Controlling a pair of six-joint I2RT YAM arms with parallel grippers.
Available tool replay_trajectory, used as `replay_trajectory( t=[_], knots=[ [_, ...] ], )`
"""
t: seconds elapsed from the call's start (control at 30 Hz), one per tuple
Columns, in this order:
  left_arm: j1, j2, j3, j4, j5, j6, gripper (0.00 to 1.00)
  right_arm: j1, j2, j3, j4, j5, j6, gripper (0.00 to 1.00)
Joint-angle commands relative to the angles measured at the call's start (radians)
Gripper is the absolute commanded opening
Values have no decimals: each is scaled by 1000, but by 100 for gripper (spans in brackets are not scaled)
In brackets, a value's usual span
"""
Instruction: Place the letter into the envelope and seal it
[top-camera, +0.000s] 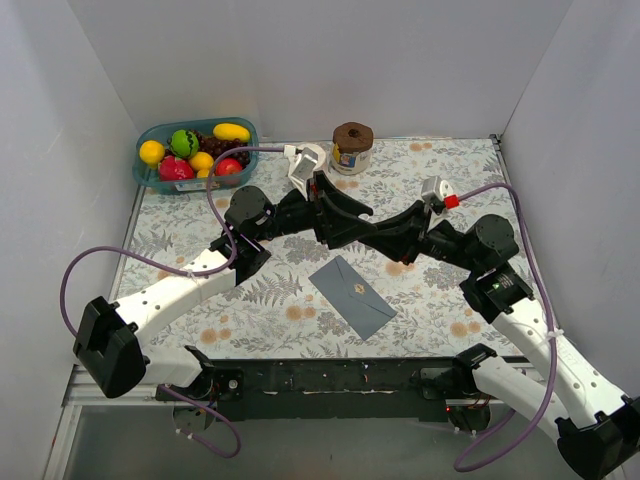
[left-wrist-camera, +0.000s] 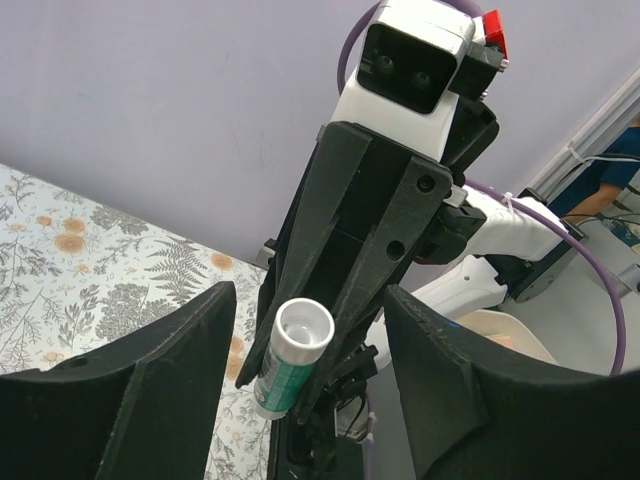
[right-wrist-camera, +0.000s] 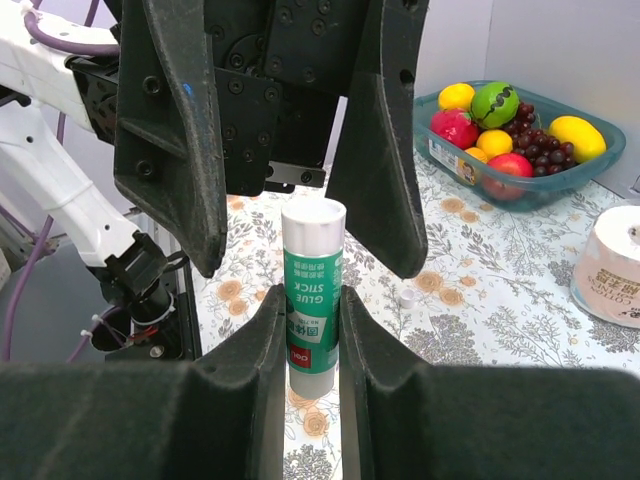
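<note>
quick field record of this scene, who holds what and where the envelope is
right jaws: shut on glue stick
left jaws: open, either side of the stick's free end, not touching it
envelope: flat on table, untouched
letter: not in view
fruit tub: far left corner
</note>
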Motion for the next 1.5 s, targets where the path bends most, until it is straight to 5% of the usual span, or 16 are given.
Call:
replay_trajectory(
  t=[0.0, 0.27, 0.37, 0.5, 0.73, 0.9, 1.1, 1.13, 1.2, 1.3, 1.47],
  knots=[
    [-1, -1, 11, 23, 18, 4, 56, 2, 9, 13, 26, 4, -12, 1],
    [-1, 9, 32, -14, 21, 19, 10, 1, 15, 5, 39, 8, -4, 1],
    [-1, 14, 31, -16, 23, 16, 0, 1, 14, 2, 42, 17, -1, 1],
    [-1, 11, 39, -52, -21, 36, 0, 1, 15, 2, 35, 34, 3, 1],
    [-70, 2, 163, -408, -492, 235, 0, -1, 52, 26, -39, 253, 51, 1],
    [-249, 71, 272, -540, -1094, 343, 0, 2, 115, 68, -71, 459, 146, 1],
    [-363, 193, 408, -623, -1390, 421, 0, 18, 159, 109, -103, 602, 190, 1],
    [-363, 187, 404, -619, -1370, 412, 6, 18, 158, 108, -102, 602, 189, 1],
    [-364, 158, 344, -573, -1324, 422, 52, 18, 136, 97, -79, 594, 181, 1],
    [-335, 59, 254, -429, -1170, 423, 78, 18, 83, 56, -57, 574, 146, 1],
    [-159, -64, 139, -358, -814, 251, 85, 16, 23, 34, -68, 495, 72, 1]
  ],
)
